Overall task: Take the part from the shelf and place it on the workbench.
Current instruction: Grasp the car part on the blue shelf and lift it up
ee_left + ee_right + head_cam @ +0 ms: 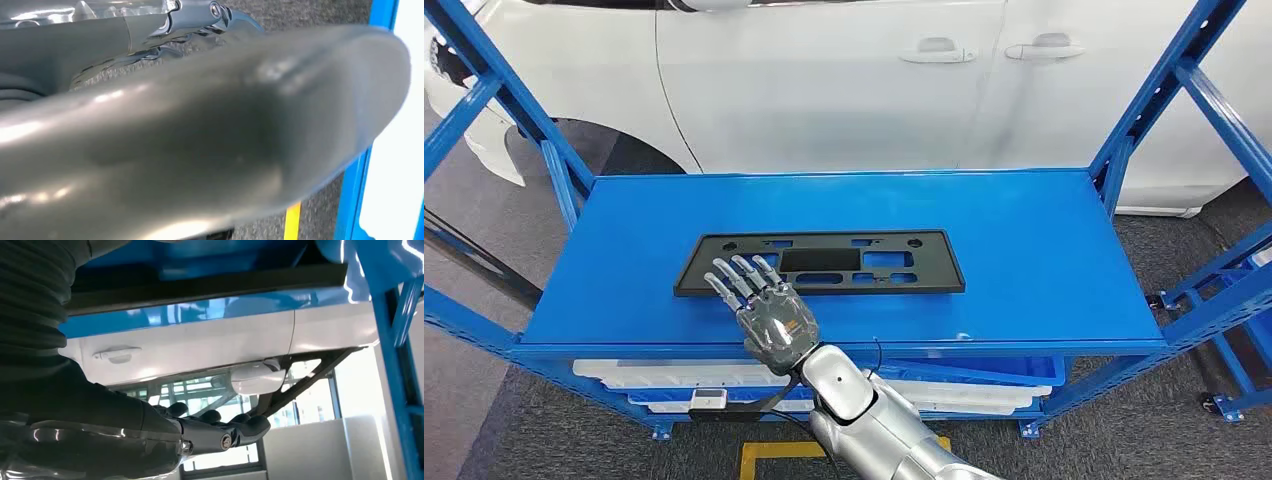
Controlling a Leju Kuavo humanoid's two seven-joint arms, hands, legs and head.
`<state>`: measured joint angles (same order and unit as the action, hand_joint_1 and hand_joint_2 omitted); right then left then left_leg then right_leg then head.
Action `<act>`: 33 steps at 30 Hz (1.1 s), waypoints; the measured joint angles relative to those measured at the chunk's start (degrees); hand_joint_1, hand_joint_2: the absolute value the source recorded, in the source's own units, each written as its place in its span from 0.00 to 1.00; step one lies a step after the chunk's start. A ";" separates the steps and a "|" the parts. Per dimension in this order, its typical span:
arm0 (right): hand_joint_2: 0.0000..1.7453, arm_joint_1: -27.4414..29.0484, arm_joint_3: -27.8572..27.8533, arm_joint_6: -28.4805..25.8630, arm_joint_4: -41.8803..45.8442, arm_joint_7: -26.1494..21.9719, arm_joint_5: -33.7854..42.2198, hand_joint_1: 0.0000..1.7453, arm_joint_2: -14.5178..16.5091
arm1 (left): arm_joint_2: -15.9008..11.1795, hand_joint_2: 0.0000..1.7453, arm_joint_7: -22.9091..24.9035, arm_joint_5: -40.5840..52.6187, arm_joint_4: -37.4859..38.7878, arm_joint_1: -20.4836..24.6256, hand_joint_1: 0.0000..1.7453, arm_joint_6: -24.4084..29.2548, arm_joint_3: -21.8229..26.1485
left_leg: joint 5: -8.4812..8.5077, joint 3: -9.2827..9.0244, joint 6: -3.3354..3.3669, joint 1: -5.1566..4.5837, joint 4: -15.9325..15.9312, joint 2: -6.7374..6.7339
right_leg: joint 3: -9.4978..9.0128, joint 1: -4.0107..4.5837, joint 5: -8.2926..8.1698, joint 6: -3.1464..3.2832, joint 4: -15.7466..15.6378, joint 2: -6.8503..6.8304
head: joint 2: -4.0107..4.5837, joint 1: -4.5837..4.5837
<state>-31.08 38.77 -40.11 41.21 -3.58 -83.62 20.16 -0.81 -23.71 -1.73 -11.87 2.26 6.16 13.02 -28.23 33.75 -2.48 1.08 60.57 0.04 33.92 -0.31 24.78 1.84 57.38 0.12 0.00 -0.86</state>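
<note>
While the flat black plastic plate-holder panel [820, 263] lies on the blue metal shelf top [1024, 270], the right hand [769, 312] hovers over the panel's near-left edge, fingers [736, 274] straight and slightly spread, holding nothing. Thin, wide and pierced with cut-outs, the panel looks light and fairly stiff, though likely to flex. Its near long edge, overhanging nothing, seems the best place to pinch.
</note>
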 joint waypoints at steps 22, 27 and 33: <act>1.00 -2.51 -3.27 0.00 -2.30 5.39 -3.94 0.00 0.04 | 0.13 0.00 0.60 2.21 0.00 1.05 0.00 0.19 0.21 | 3.26 -1.24 2.66 -0.08 -3.86 0.09 | 6.29 -0.07 5.30 -2.63 13.88 0.14 | 0.00 0.13; 1.00 -4.36 -0.02 0.00 -5.19 9.47 -6.02 0.00 0.07 | 0.21 0.00 0.37 2.43 0.00 1.27 0.00 0.30 0.35 | 2.80 -1.06 1.42 -0.41 -3.30 0.15 | 0.17 0.35 0.58 -1.42 0.80 0.13 | 0.00 0.05; 1.00 -6.47 6.48 0.00 -9.70 13.94 -6.10 0.00 0.10 | 0.25 0.00 0.41 3.11 0.00 1.61 0.00 0.47 0.57 | -2.89 3.22 -0.25 0.01 6.49 0.10 | -0.07 0.06 0.20 0.16 0.12 0.03 | 0.01 -0.08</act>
<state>-37.54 45.25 -40.11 31.51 10.36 -89.72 20.26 -0.56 -23.31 1.39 -11.87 3.87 6.63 13.59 -31.11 36.97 -2.73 1.09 67.07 0.15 33.85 -0.25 24.98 2.01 57.50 0.15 0.01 -0.95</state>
